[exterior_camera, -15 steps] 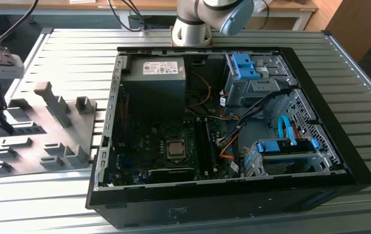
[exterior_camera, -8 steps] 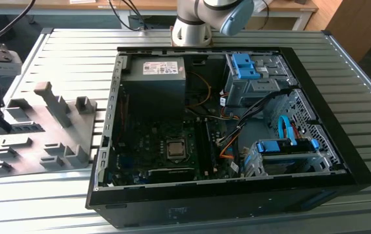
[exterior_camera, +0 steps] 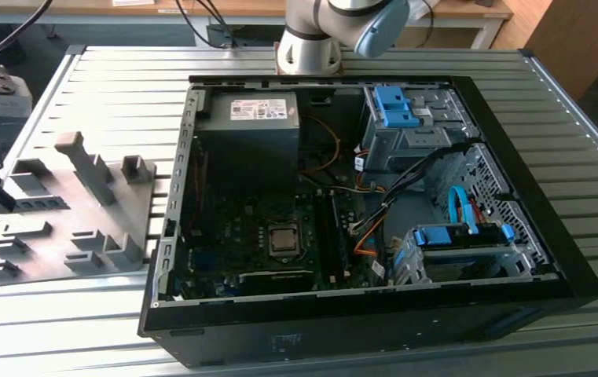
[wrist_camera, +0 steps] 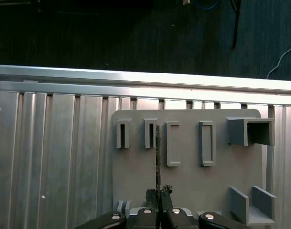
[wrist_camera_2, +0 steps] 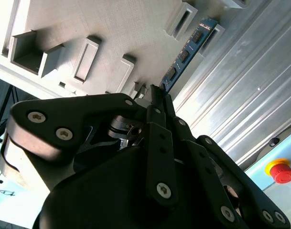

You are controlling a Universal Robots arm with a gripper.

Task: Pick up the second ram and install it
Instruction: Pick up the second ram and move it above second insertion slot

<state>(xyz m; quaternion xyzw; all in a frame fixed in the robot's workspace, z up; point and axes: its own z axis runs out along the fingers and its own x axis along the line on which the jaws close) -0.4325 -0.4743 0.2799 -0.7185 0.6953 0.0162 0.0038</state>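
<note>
Tool point(wrist_camera: 158, 193): jaws drawn close together on the near end of the second ram point(wrist_camera: 157, 152). We read this as clamped on the strip, since the board's edge runs straight out from between the fingertips point(wrist_camera_2: 154, 95) in both wrist views.

Second ram: held long edge down over the grey fixture plate point(wrist_camera: 193, 183), between two of the plate's upright slot holders. Chips and blue-green board are plain in the second wrist view. Its lower edge has cleared the fixture.

Location: in the exterior view the tool's dark body sits at the left edge of the frame, above the fixture plate, which lies on the ribbed metal surface point(exterior_camera: 581, 133). The open computer case point(exterior_camera: 587, 279) fills the centre and right of the frame, well apart from the tool.

Progress (our judgement): pick-up is done, the ram grasped and lifted. Carrying and installing remain. The long black memory slots point(exterior_camera: 335, 228) beside the processor are too dark for us to say what they hold.
</note>
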